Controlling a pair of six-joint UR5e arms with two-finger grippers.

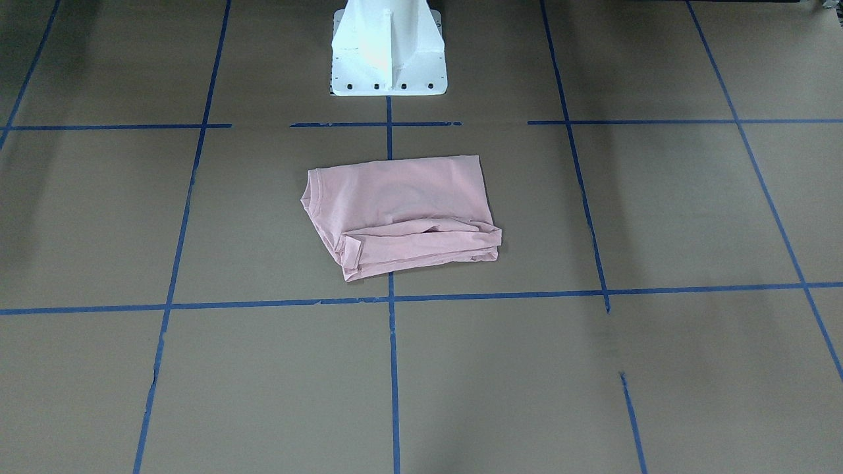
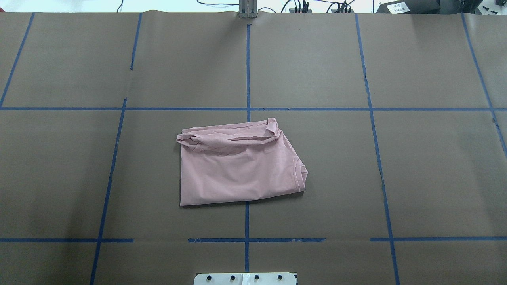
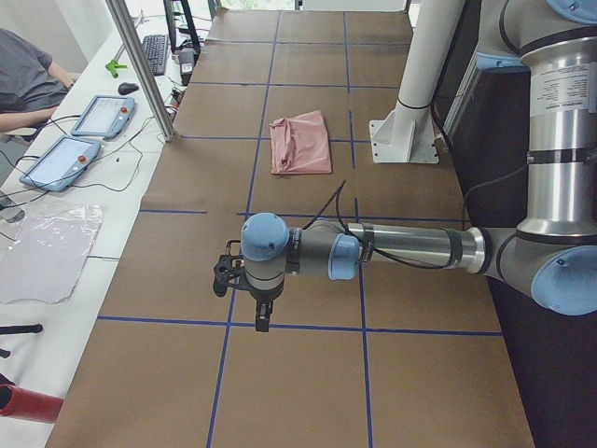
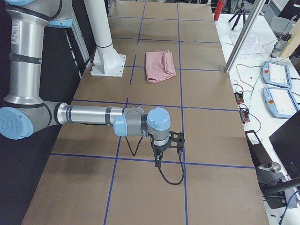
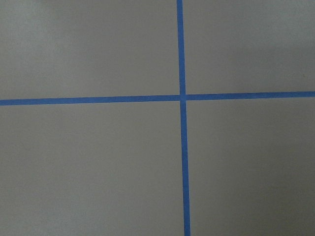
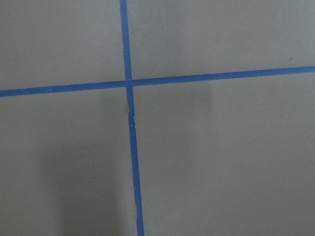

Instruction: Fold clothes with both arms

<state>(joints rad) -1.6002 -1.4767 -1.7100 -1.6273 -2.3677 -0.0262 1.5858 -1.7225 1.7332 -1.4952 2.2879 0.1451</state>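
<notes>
The clothes are one pale pink T-shirt [image 2: 237,170], folded into a compact rectangle at the middle of the brown table, plain side up. Its ribbed collar [image 2: 302,174] shows at one edge and a bunched fold at the far edge. It also lies flat in the front view as the same shirt [image 1: 402,210]. The left arm [image 3: 410,250] stretches over the table's left end, its gripper [image 3: 263,317] pointing down, far from the shirt [image 3: 300,143]. The right arm [image 4: 89,115] mirrors it at the other end, gripper [image 4: 157,159] down. I cannot tell whether either gripper is open or shut. Both wrist views show only taped table.
Blue tape lines grid the brown paper table. The white pedestal base [image 1: 388,52] stands just behind the shirt. A seated person [image 3: 23,79], teach pendants [image 3: 103,115], a metal post [image 3: 140,65] and a plastic sheet [image 3: 47,252] are along the far side.
</notes>
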